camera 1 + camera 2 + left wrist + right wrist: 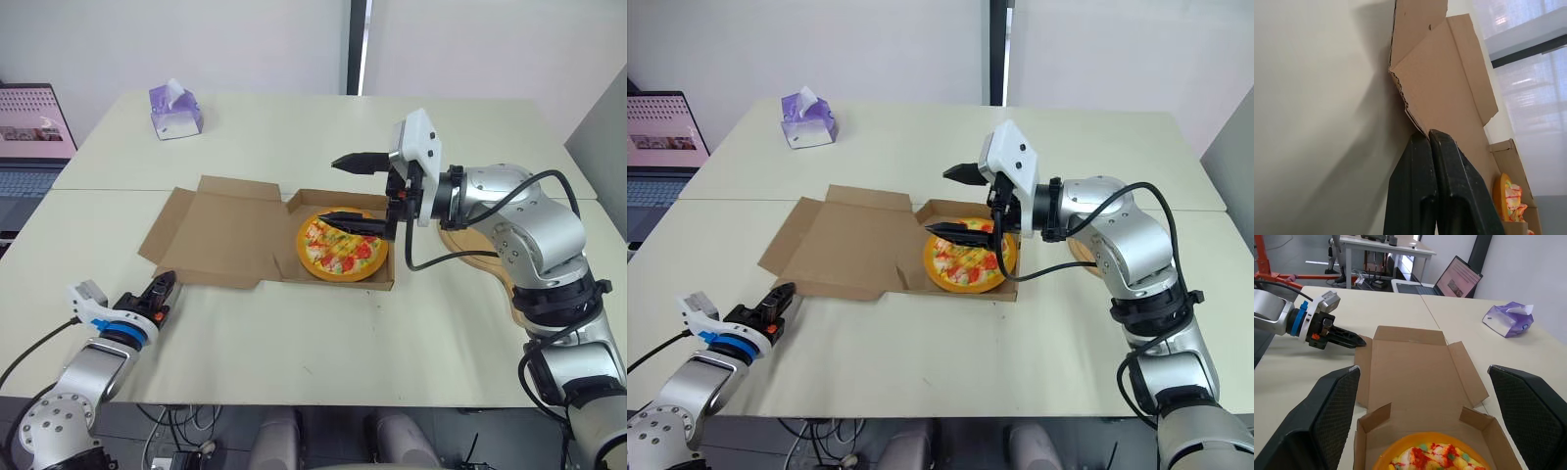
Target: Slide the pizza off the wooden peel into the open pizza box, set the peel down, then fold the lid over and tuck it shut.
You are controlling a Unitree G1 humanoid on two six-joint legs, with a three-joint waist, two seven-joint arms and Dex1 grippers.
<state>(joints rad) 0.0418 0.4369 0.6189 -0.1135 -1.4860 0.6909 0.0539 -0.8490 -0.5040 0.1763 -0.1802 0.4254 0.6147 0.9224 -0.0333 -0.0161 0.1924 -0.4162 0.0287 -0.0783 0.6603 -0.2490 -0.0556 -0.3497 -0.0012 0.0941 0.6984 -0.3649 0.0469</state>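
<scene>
Risk, lid (223,233): it lies flat on the counter (294,343). If I push its edge instead of getting under it, I judge the whole pizza box (323,199) will skid sideways.
Risk, tuck: the side flaps could catch outside the tray walls and leave the lid sprung.
Risk, right hand (328,188): spread wide, holding nothing, its lower finger high over the pizza (341,248). It could block the lid.
Left hand (165,287): 2 fingers pressed together, empty, tips just beside the lid's near corner.
Box contents: 1 pizza, sitting inside the tray.
Wooden peel (458,241): bare, on the counter behind my right arm.
</scene>
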